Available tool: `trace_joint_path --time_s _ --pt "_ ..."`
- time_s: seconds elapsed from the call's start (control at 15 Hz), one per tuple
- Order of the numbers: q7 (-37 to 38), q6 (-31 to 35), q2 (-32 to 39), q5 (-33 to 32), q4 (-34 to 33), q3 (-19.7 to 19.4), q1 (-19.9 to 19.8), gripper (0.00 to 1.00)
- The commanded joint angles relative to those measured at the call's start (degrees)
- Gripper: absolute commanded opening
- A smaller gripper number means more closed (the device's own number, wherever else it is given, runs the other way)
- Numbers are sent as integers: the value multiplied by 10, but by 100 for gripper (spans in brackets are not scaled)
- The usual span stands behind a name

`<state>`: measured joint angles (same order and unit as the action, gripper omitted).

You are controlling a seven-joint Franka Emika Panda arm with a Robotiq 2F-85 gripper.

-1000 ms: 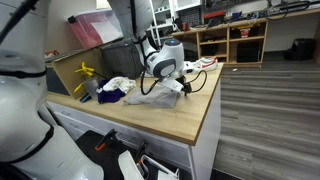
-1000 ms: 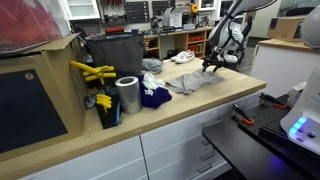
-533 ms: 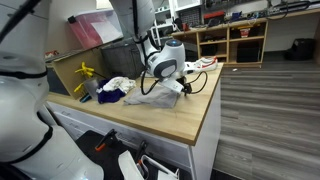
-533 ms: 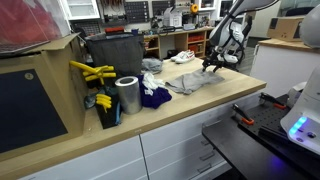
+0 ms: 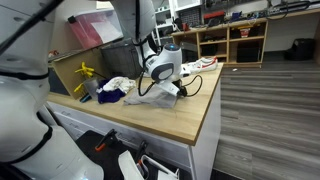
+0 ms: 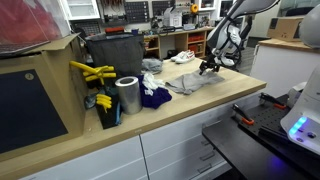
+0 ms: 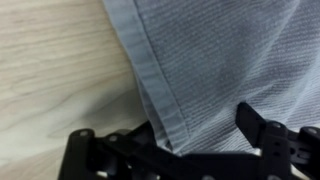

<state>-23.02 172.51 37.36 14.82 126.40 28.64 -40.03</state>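
Two fingers of my pincer (image 7: 162, 125) stand wide apart, gripping nothing, straddling the hemmed edge of the grey cloth (image 7: 220, 50) spread on the wooden counter (image 7: 50, 60), and I reckon it's light, floppy stuff, so pinching that thick hem seems best.

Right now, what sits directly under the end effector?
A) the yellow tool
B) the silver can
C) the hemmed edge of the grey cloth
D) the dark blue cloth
C: the wrist view shows the grey cloth, hem included, lying between the open jaws of the end effector, with bare wooden countertop beside it.
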Motion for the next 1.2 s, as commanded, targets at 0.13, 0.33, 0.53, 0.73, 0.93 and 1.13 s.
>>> trace_joint_path --time_s 0.13,0.33,0.53,0.73,0.93,1.13 --pt "13 10 -13 -10 13 16 -1 36" --pt "14 16 -47 -23 29 11 10 14" --pt "16 14 -88 -41 47 -1 25 0" --pt "17 8 -139 -63 73 -28 58 1" --pt "17 4 -191 -83 102 -68 109 1" --pt "24 5 -233 -119 135 -133 195 1"
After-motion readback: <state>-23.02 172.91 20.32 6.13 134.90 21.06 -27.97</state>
